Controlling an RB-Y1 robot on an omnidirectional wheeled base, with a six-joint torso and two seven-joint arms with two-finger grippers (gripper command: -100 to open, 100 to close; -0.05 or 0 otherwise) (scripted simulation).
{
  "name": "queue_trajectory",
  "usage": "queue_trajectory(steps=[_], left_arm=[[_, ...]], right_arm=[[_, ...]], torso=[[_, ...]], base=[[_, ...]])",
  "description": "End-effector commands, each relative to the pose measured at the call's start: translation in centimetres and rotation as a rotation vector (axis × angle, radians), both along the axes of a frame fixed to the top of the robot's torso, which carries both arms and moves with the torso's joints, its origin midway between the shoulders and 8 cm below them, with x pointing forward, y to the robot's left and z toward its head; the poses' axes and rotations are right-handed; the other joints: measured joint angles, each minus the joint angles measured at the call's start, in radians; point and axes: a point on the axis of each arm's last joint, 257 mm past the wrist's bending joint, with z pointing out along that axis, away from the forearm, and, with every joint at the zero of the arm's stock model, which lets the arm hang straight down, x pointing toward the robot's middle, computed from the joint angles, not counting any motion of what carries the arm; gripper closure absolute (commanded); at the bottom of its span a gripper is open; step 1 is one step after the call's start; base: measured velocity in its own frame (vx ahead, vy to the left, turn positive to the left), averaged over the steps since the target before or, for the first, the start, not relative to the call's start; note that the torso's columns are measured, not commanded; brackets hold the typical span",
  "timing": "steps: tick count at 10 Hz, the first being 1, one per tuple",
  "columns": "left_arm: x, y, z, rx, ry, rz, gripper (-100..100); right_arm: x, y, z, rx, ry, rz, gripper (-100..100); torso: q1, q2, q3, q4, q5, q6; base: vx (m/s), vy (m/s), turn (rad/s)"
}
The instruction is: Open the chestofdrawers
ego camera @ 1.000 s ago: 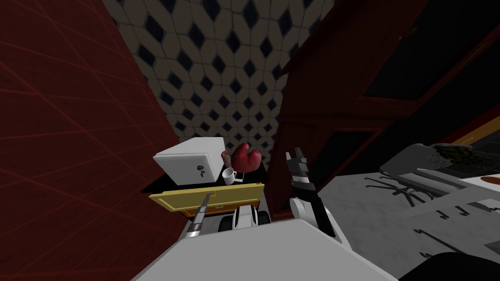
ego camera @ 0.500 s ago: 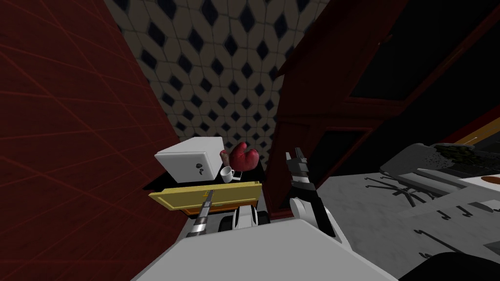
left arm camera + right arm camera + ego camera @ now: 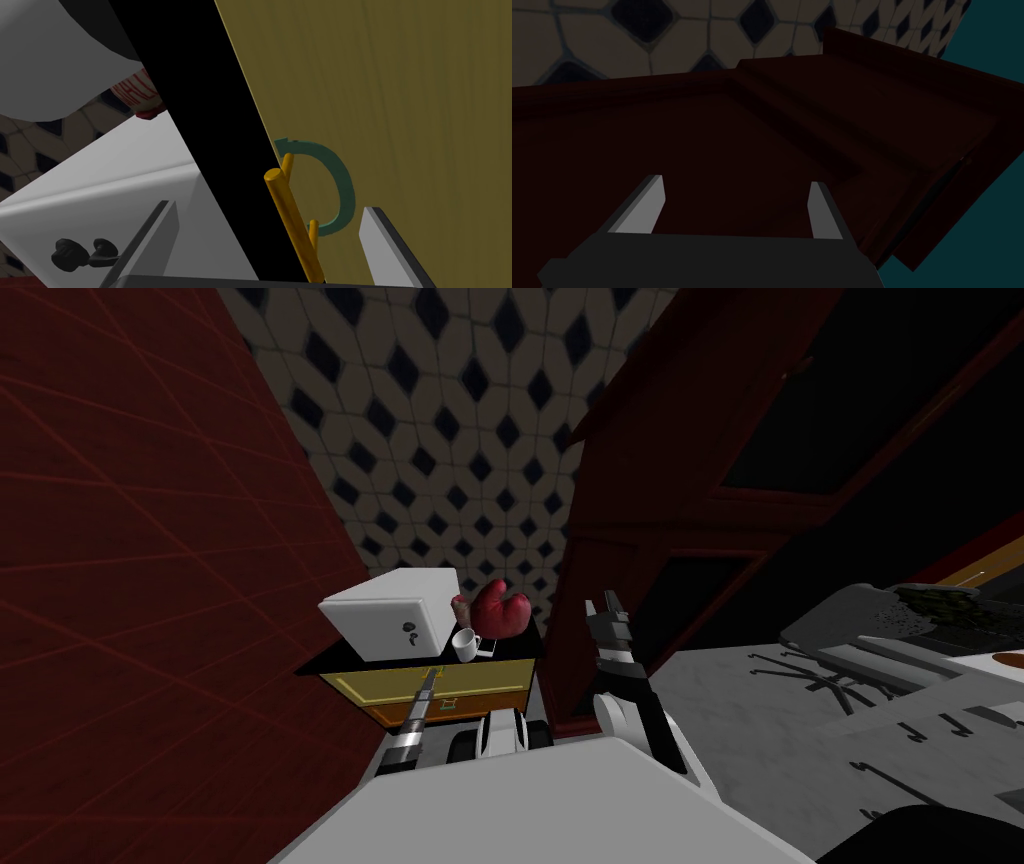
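The chestofdrawers (image 3: 470,703) stands close in front of us. Its yellow top drawer front (image 3: 450,680) looks shut or barely out, as far as we can judge, so the push that closes it is done. On its top, a white box (image 3: 395,618) takes the left side, a red boxing glove (image 3: 500,610) sits at the back right corner, and a white cup (image 3: 466,645) stands just beside the box near the front edge. Our right tool (image 3: 736,181) hangs released, off to the right. Our left tool (image 3: 270,209) is released too, its fingers straddling the yellow bar handle (image 3: 291,220) without touching it.
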Motion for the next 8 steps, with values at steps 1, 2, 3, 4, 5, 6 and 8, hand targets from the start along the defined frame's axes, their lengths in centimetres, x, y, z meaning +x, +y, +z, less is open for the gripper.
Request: queue_trajectory(steps=[1,2,3,4,5,6,8], left_arm=[[-1.3,-0.6,-0.7,-0.002,0.0,0.0,100],[-1.6,-0.7,-0.8,-0.002,0.0,0.0,100],[-2.1,-1.0,-1.0,-0.003,0.0,0.0,100],[-1.9,-0.5,-1.1,-0.002,0.007,0.007,100],[-1.7,0.0,-0.7,-0.001,0.005,0.004,100],[-1.4,0.3,-0.3,-0.001,0.003,0.001,100],[-1.1,0.7,0.2,0.0,-0.001,-0.003,100]], right_arm=[[0.0,0.0,0.0,0.0,0.0,0.0,0],[0.0,0.0,0.0,0.0,0.0,0.0,0],[0.0,0.0,0.0,0.0,0.0,0.0,0],[0.0,0.0,0.0,0.0,0.0,0.0,0],[0.0,0.0,0.0,0.0,0.0,0.0,0],[0.0,0.0,0.0,0.0,0.0,0.0,0],[0.0,0.0,0.0,0.0,0.0,0.0,0]], torso=[[0.0,0.0,0.0,0.0,0.0,0.0],[-0.004,0.003,0.0,0.004,-0.003,0.002],[-0.006,0.003,0.001,0.002,-0.002,0.003],[-0.006,0.002,0.001,0.002,-0.001,0.003],[-0.005,0.001,0.0,0.001,-0.002,0.002],[-0.004,0.006,0.003,0.003,-0.002,0.0],[-0.002,0.008,0.004,0.005,-0.004,-0.002]], base=[[0.0,0.0,0.0],[0.007,0.002,-0.007],[0.005,0.011,0.001],[0.0,0.009,0.007],[-0.1,-0.014,0.01],[-0.163,-0.034,0.077],[-0.169,-0.02,-0.001]])
